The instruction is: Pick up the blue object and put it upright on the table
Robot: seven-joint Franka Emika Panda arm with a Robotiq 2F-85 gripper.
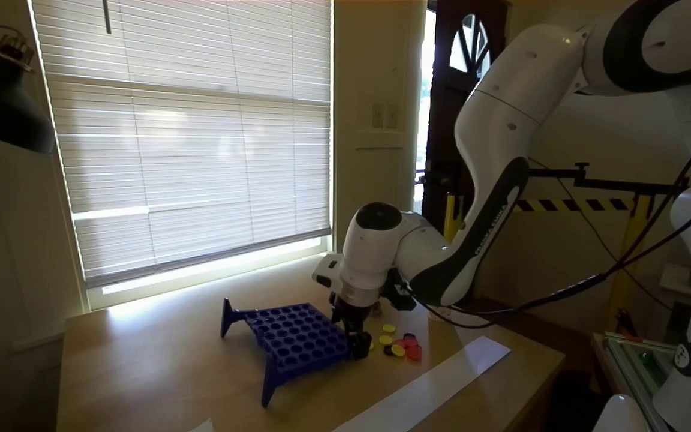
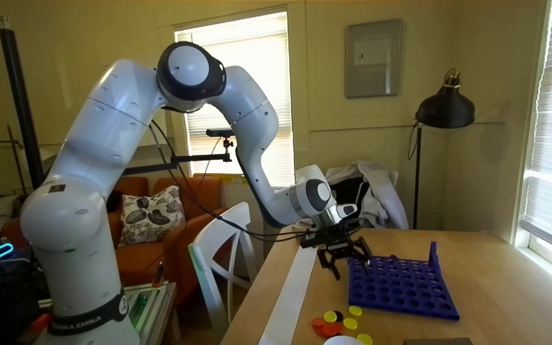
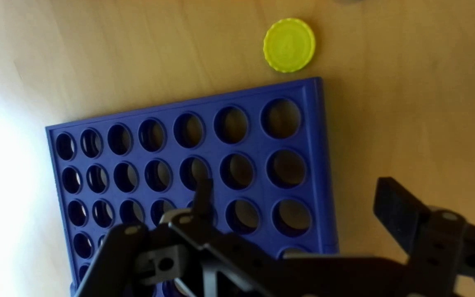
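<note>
The blue object (image 1: pixel 309 364) is a dark blue grid rack with rows of round holes. It lies nearly flat on the table (image 1: pixel 159 360), its legged side propped up and its opposite edge low. It also shows in an exterior view (image 2: pixel 403 283) and in the wrist view (image 3: pixel 264 194). My gripper (image 1: pixel 357 347) is at the rack's low edge; it also shows in an exterior view (image 2: pixel 351 271). In the wrist view my gripper (image 3: pixel 297 196) is open and empty. One finger is over the holes, the other beyond the rack's edge. Contact cannot be told.
Yellow discs (image 1: pixel 388 329) and red discs (image 1: pixel 413 352) lie beside the gripper; one yellow disc (image 3: pixel 289 45) is close to the rack's corner. A long white strip (image 1: pixel 429 384) runs along the table. A white round thing (image 2: pixel 343 340) is cut off at the frame edge.
</note>
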